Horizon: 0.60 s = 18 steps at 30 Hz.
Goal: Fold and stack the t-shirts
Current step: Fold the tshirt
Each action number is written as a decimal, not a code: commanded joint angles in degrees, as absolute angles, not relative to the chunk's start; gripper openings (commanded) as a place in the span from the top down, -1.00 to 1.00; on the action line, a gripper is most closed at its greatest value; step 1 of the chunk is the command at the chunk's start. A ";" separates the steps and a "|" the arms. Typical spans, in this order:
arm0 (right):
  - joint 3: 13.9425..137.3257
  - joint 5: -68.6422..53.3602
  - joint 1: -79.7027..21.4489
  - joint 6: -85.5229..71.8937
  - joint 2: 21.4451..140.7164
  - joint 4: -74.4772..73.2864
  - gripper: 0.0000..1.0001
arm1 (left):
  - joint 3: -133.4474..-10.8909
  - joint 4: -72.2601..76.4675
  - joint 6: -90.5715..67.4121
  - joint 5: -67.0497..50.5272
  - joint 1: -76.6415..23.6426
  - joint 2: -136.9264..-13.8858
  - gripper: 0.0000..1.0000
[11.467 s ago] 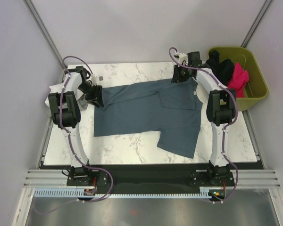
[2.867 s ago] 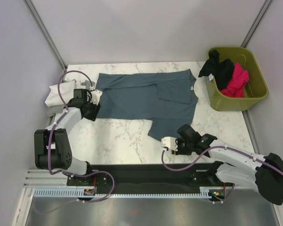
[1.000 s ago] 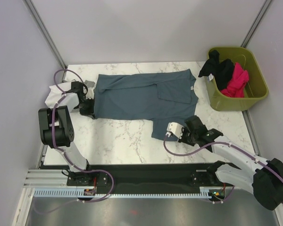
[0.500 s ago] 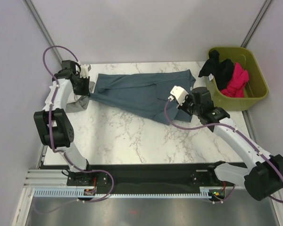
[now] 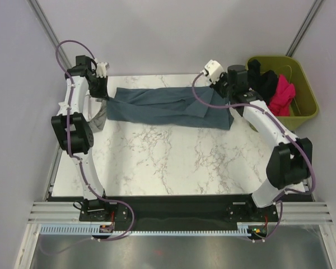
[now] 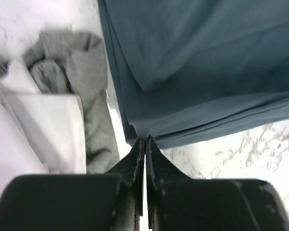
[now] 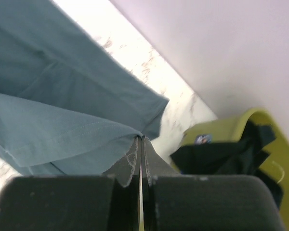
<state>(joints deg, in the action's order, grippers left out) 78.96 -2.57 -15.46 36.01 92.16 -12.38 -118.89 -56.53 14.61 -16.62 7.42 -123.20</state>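
Note:
The slate blue-grey t-shirt (image 5: pixel 162 106) lies folded in a long band across the far part of the table, also in the left wrist view (image 6: pixel 197 67) and right wrist view (image 7: pixel 53 96). My left gripper (image 5: pixel 99 91) is shut on its left edge (image 6: pixel 144 139). My right gripper (image 5: pixel 228 96) is shut on its right edge (image 7: pixel 140 138), holding that corner well above the table. A white t-shirt (image 6: pixel 33 125) and a grey cloth (image 6: pixel 82 82) lie at the far left. Black (image 5: pixel 263 78) and magenta-pink (image 5: pixel 281 92) t-shirts sit in the bin.
The olive-green plastic bin (image 5: pixel 305 98) stands at the far right, seen also in the right wrist view (image 7: pixel 231 130). Marble tabletop (image 5: pixel 173 162) stretches in front of the folded shirt. Booth walls close in at the back and sides.
Both grippers carried the shirt's near edge toward the far edge, folding the shirt in half into a narrow band. Both arms now reach to the back.

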 commanded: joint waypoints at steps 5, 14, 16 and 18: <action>104.91 -4.13 -12.83 35.33 114.67 -9.49 1.00 | -140.42 -62.75 14.06 -17.06 6.59 -135.86 0.96; 130.07 5.96 -12.66 29.90 136.93 -11.51 0.11 | -143.79 -53.18 10.99 -7.04 5.62 -140.29 0.09; 128.51 6.59 -12.57 27.35 133.17 -11.08 -0.01 | -142.22 -51.95 10.46 -6.68 5.71 -134.95 0.07; 123.17 5.46 -12.66 24.18 127.65 -10.64 -0.15 | -140.37 -51.24 9.76 -8.43 5.71 -131.94 0.05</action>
<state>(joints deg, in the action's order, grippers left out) 124.62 3.42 -12.58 30.24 137.95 -13.74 -140.20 -56.10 12.49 -9.41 5.43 -141.78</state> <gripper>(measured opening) 0.553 0.470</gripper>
